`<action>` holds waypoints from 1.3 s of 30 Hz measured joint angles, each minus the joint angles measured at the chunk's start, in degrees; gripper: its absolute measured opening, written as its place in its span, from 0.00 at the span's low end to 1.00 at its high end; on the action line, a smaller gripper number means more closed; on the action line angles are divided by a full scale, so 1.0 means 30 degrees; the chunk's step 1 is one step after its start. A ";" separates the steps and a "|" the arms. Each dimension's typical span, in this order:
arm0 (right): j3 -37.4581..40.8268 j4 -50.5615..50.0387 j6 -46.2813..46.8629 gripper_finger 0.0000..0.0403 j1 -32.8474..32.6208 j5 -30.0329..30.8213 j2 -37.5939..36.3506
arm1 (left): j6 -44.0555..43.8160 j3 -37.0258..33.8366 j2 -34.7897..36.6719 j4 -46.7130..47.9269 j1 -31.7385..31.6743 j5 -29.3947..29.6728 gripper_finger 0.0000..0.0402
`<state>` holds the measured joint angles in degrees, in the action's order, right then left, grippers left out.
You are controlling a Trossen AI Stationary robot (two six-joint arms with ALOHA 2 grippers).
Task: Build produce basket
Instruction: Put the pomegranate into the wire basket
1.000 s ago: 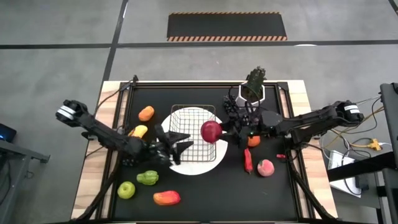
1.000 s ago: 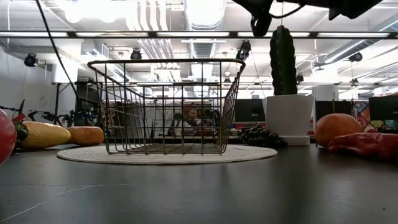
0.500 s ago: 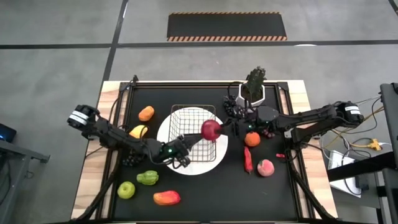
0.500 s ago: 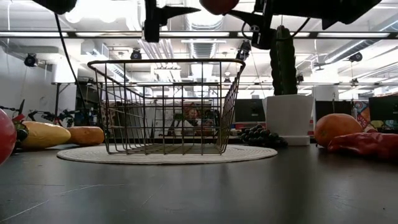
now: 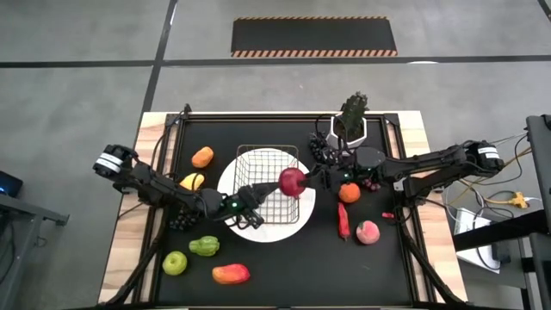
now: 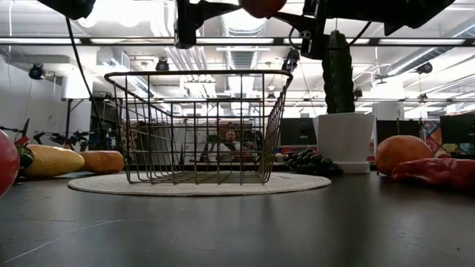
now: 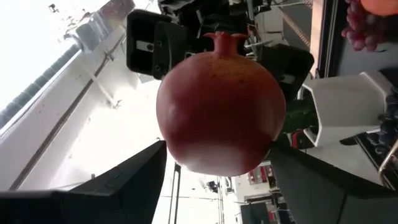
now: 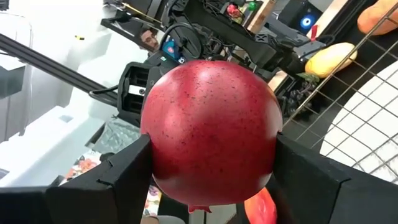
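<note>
The pomegranate (image 5: pixel 292 182) hangs above the wire basket's (image 5: pixel 267 153) right rim, pinched in the right hand (image 5: pixel 303 181). The left hand (image 5: pixel 263 196), fingers spread, faces it over the basket. The left wrist view shows the fruit's crown (image 7: pixel 219 38) pointing away; the low view catches only its underside (image 6: pixel 263 7).

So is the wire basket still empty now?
Empty: through the basket mesh only the round white mat shows; the red fruit hangs above, in the right gripper.
</note>
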<state>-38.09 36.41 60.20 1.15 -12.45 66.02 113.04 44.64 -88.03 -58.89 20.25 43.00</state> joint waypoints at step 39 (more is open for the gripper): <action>-0.0489 -0.0917 0.3795 0.69 -0.0044 0.0074 0.0233 | 0.0419 0.0007 -0.0029 0.1337 -0.0885 -0.2434 0.90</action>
<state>-39.55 33.66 71.59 1.02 -12.23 66.72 114.30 44.66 -88.12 -54.88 17.60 35.70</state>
